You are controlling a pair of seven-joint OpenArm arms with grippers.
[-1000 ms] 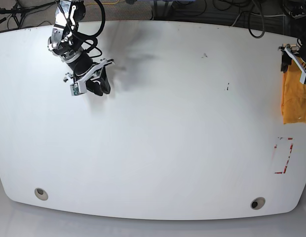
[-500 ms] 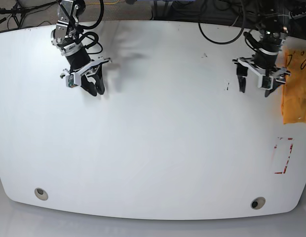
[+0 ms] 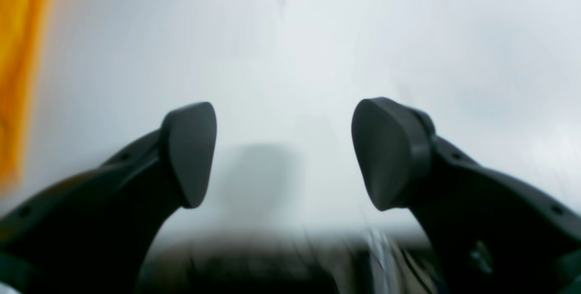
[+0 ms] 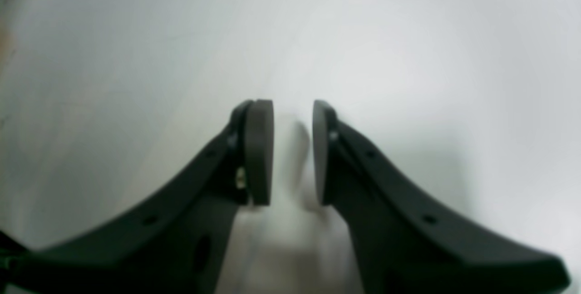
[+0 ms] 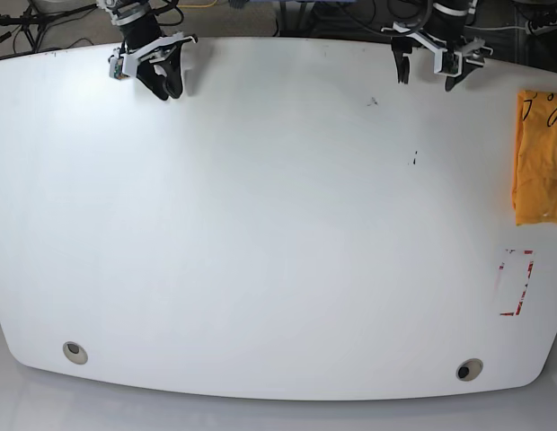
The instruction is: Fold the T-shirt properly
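The big white table (image 5: 260, 224) fills most of the base view, and its top is bare but for a few small dark marks and a red-edged patch (image 5: 516, 283) near its right side. The T-shirt (image 5: 539, 157) is the next biggest thing. It is orange-yellow and lies folded flat at the far right edge of the table, partly cut off by the edge of the picture, with a bit of black writing showing near its top. The left gripper (image 5: 426, 65) is at the back edge of the table, on the right side of the base view. Its jaws are spread wide apart and hold nothing. The T-shirt lies off to one side of it, near but not touching, and not between the jaws. In the left wrist view the gripper (image 3: 283, 155) has only blurry white table between its two dark pads, and a strip of the orange T-shirt (image 3: 18, 67) shows at the left edge, beside the jaws. The right gripper (image 5: 163, 79) is at the back edge too, but at the other end, well apart from the T-shirt. In the right wrist view this gripper (image 4: 292, 153) has its pads drawn almost together, with just a thin gap and nothing in it.
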